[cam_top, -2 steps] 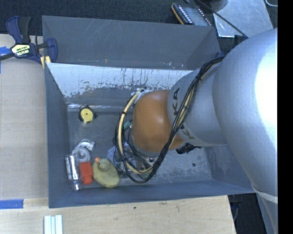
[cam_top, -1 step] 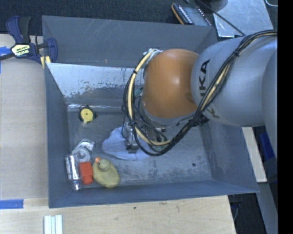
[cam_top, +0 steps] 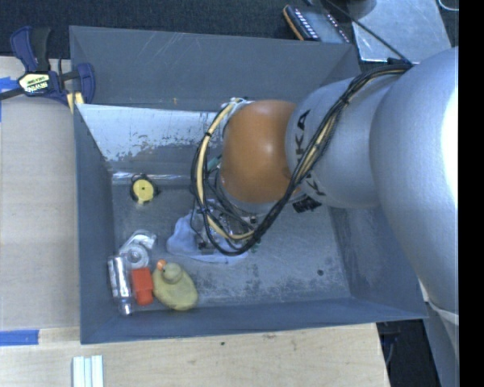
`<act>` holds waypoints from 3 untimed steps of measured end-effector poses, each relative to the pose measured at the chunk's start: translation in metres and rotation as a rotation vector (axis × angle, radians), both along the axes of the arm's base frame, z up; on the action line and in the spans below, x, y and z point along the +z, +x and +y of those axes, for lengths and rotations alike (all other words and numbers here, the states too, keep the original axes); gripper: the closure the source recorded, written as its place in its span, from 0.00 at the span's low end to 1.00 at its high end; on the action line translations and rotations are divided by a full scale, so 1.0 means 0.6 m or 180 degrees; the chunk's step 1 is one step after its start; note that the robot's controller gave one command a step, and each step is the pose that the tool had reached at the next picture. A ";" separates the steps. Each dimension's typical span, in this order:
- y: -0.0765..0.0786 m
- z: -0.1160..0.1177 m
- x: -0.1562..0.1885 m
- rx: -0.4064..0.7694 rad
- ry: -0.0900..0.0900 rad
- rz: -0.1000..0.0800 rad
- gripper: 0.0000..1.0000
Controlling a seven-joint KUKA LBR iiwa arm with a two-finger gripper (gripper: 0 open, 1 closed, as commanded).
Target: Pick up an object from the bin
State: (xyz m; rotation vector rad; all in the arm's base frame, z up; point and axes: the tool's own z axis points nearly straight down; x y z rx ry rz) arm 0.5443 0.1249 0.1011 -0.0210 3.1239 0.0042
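My hand is down low in the bin, right against a pale blue crumpled thing, but I can't tell how open it is or whether it has hold of anything. Nothing's lifted yet, I'd say. A yellowish lump and a red block lie just beyond it.

I count perhaps six: yellow disc, clear cap, silver tube, orange block, olive lump, blue cloth.
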 end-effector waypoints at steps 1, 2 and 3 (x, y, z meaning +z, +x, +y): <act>0.000 0.009 -0.039 0.0170 -0.0007 0.0018 1.00; -0.016 -0.013 -0.040 0.0241 -0.0004 -0.0007 1.00; -0.016 -0.013 -0.040 0.0238 -0.0003 -0.0007 1.00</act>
